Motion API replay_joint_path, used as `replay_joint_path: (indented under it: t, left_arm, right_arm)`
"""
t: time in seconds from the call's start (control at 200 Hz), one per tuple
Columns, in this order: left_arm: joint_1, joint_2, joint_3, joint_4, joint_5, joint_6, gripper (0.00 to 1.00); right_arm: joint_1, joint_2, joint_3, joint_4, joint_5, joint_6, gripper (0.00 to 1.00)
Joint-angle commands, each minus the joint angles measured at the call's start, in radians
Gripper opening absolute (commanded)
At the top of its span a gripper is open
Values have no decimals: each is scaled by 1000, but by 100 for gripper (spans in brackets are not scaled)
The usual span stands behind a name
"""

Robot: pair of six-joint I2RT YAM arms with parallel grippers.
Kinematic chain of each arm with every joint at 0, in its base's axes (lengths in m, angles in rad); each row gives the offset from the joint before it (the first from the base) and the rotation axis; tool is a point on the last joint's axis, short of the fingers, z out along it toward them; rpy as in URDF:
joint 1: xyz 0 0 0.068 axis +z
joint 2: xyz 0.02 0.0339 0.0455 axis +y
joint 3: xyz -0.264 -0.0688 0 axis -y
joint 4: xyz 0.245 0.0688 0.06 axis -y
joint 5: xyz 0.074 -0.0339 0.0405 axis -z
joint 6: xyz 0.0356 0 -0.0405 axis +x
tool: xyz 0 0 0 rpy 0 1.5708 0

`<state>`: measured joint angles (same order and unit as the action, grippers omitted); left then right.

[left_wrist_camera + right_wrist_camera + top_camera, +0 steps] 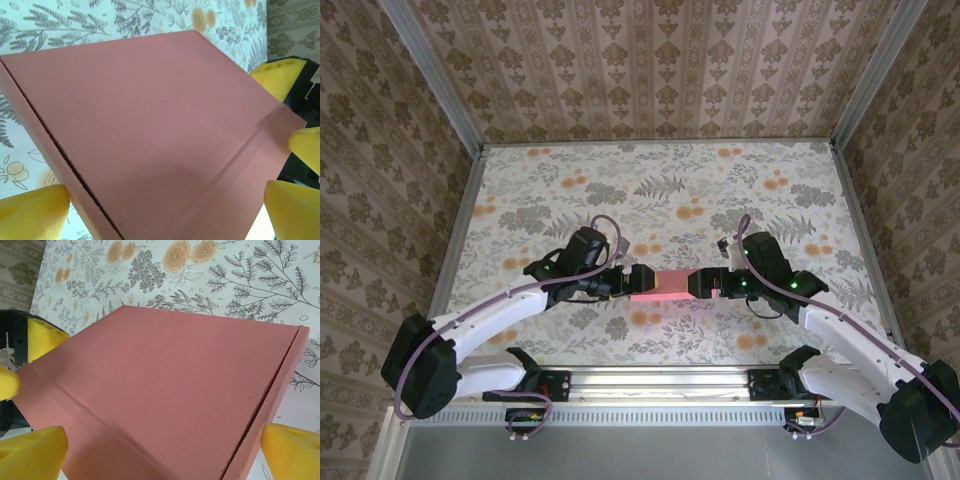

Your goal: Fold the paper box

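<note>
- Left gripper [638, 282] and right gripper [700, 283] both stand wide open, with their jaws around opposite ends of the paper box [665, 284].
- It lies folded flat at the middle of the frame, above the table [650, 180].
- Risk: if one side squeezes unevenly, the thin cardboard may buckle or a flap may spring open.

Face-to-face: left gripper [638, 283], right gripper [699, 284] (jaws wide)
</note>
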<state>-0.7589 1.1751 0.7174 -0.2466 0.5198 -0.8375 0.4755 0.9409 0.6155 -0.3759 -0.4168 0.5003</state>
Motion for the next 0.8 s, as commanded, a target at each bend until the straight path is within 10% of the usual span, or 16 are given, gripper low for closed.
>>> replay_joint_path:
  t: [0.0, 0.795]
  left_arm:
    - [3, -21, 40, -22, 22, 21, 100]
    - [5, -6, 69, -33, 64, 16, 100]
  right_arm:
    - [0, -17, 32, -31, -59, 20, 100]
    - [-12, -45, 1, 113, -165, 152, 100]
